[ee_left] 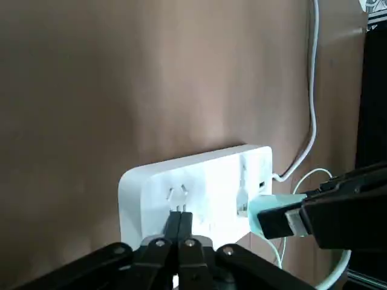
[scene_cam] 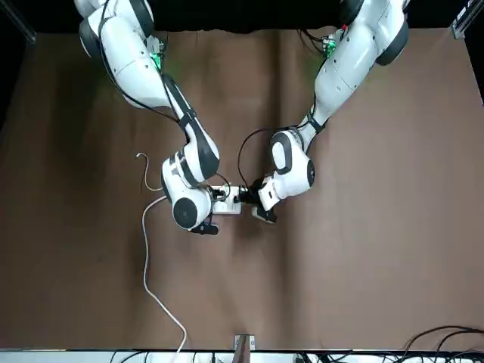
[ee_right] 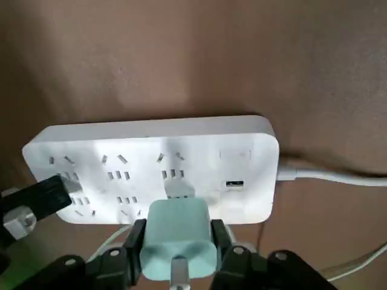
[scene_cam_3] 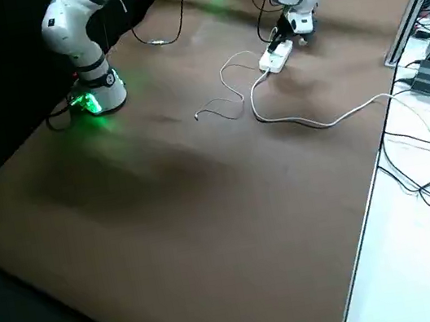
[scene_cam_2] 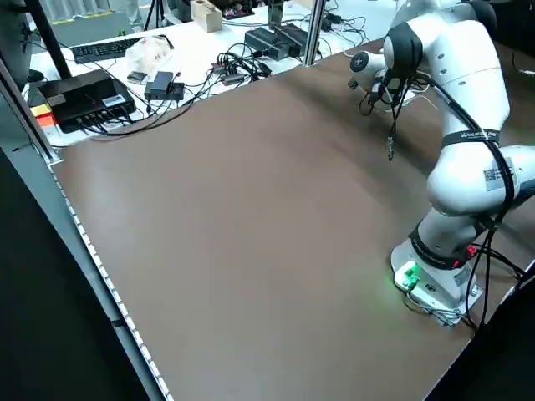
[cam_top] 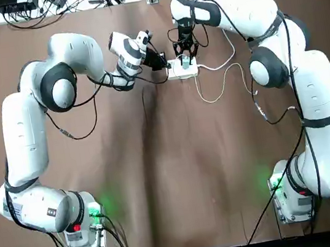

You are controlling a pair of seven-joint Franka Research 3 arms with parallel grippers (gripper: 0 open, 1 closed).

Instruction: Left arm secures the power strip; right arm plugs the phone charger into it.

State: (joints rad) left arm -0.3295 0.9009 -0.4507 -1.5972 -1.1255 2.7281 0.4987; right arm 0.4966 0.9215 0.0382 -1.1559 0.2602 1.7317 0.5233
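Phone charger (ee_right: 178, 244) grasped by right gripper (ee_right: 178, 228), at power strip (ee_right: 145, 151) | left gripper (ee_left: 179, 219) clenched, at cordless end

Both robot arms (cam_top: 25, 135) (cam_top: 319, 94) are glossy white with dark grey joint rings, black cables, and black jaws showing silvery screws.

The power strip (ee_right: 181, 172) lies on the bench (cam_top: 179, 177), under both claws. The phone charger (ee_right: 178, 232) sits between the fingers of the right claw (ee_right: 178, 238), against the strip's top near its cord end; the left claw (ee_left: 178, 220) is at the opposite end.
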